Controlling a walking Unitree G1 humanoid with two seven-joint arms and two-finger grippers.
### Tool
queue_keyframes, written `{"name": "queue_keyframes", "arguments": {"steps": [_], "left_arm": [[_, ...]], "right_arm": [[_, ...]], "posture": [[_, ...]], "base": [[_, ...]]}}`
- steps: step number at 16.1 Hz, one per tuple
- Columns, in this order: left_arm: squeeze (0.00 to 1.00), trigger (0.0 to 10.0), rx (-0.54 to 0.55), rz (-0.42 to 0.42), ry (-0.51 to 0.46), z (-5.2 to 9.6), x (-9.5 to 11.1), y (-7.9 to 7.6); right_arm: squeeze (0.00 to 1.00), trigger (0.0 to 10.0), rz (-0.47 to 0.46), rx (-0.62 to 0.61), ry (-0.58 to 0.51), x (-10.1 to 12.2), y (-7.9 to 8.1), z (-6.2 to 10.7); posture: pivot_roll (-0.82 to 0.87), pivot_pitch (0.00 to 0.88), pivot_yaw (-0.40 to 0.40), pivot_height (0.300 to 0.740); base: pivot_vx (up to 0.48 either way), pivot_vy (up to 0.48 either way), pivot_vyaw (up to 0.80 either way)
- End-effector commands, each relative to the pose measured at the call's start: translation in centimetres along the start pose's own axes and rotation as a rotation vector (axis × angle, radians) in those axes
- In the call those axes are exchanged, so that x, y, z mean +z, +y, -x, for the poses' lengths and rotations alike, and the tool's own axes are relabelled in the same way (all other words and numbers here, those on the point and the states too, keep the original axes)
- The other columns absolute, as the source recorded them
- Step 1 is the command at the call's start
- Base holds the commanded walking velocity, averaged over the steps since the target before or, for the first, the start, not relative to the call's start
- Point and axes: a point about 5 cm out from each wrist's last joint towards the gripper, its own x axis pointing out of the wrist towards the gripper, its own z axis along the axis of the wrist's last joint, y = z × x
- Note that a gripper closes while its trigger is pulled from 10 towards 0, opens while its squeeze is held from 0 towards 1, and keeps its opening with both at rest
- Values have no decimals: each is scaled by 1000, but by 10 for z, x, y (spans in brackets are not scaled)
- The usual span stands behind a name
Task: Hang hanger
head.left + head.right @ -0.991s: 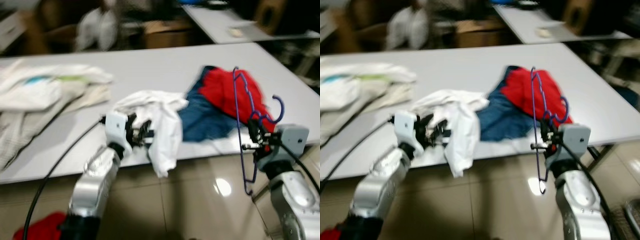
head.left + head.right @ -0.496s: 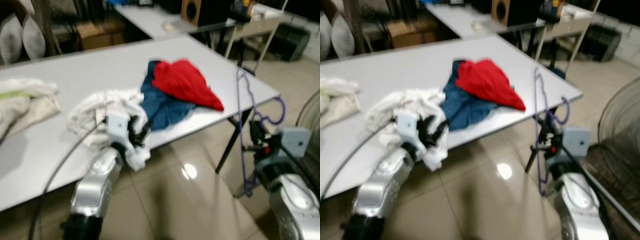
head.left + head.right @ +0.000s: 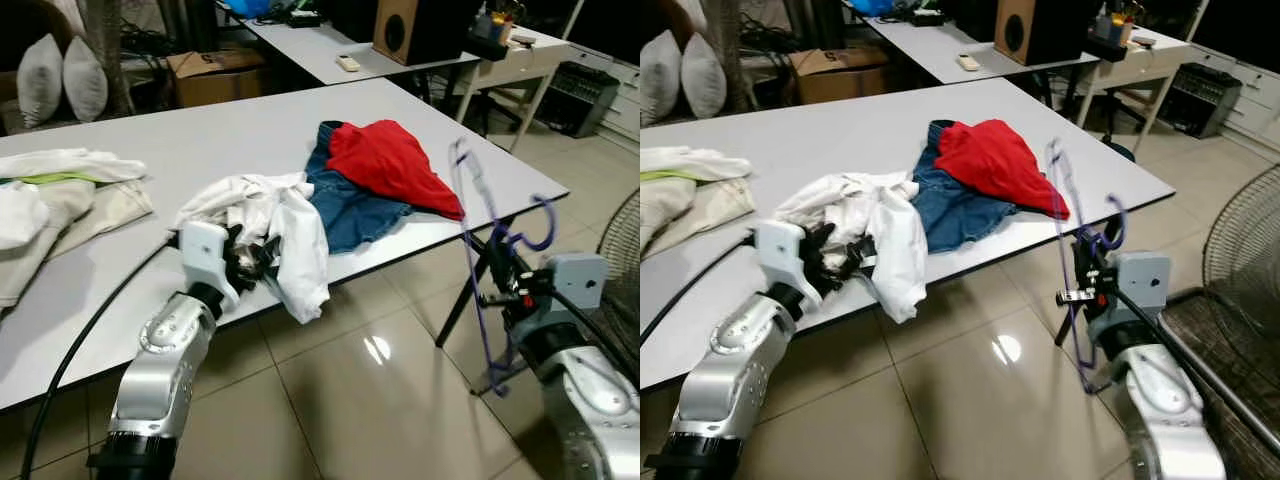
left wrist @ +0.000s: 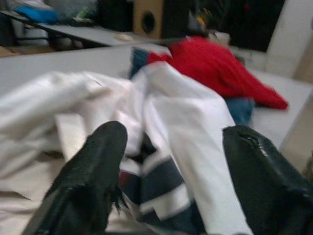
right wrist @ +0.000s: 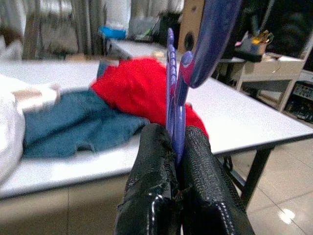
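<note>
Grey table (image 3: 200, 135), glossy tiled floor (image 3: 380, 400)

The hanger (image 3: 478, 260) is purple. The surface (image 3: 200, 130) is pale grey, carrying a red garment (image 3: 385, 160), a blue denim piece (image 3: 350, 210) and a white cloth (image 3: 275, 225) with dark navy stripes. Both pincers' fingers (image 5: 156, 196) are black.

- A broad, pale grey, matte table (image 3: 250, 130) is standing on a glossy beige tiled floor (image 3: 380, 400).
- A crumpled white cloth garment (image 3: 270, 220) is lying at the table's near edge, part of it hanging over.
- Beside it, touching, a blue denim garment (image 3: 350, 210) is lying flat.
- A red cloth garment (image 3: 390, 165) is resting on the denim.
- Cream and white folded fabrics (image 3: 60, 195) are lying well apart, toward the left.
</note>
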Motion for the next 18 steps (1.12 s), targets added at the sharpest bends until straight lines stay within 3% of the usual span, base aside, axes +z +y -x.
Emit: {"name": "queue_keyframes", "arguments": {"steps": [1,3,4,5,6,10,13,14,15,16,18], "left_arm": [[1000,10000,-17,-37,45,-2,-4,-2],[969,10000,74,-121,117,-5,-12,13],[659,10000,93,-158,145,-6,-13,18],[278,10000,130,-214,176,-6,-14,25],[0,10000,117,-253,203,-5,-16,27],[0,10000,14,-224,227,-5,-21,20],[0,10000,57,-226,225,-3,-19,31],[0,10000,1,-138,150,2,-8,36],[0,10000,-37,-122,127,4,-4,37],[0,10000,-81,-141,132,9,0,41],[0,10000,-40,-267,215,18,-3,63]], "right_arm": [[0,10000,-6,36,29,-3,-1,0],[0,10000,4,29,44,-4,-8,1],[0,10000,5,29,41,-3,-9,2],[0,10000,7,30,40,-3,-9,2],[0,10000,13,38,45,-4,-9,2],[0,10000,22,65,62,-7,-5,3],[0,10000,24,66,56,-5,-5,3],[0,10000,24,60,56,-5,-8,5],[0,10000,25,62,58,-6,-9,5],[0,10000,27,64,62,-7,-10,5],[0,10000,30,71,62,-6,-9,3]], "posture": [[-205,0,-15,740],[-216,0,-17,740],[-220,0,-15,740],[-220,0,-13,740],[-219,0,-11,740],[-225,0,-5,740],[-232,0,3,740],[-228,0,5,740],[-223,0,5,740],[-223,0,5,740],[-210,0,5,740]], "base": [[0,0,0],[0,0,0],[0,0,0],[0,0,0],[0,0,0],[0,0,0],[0,0,0],[0,0,0],[0,0,0],[0,0,0],[0,0,0]]}}
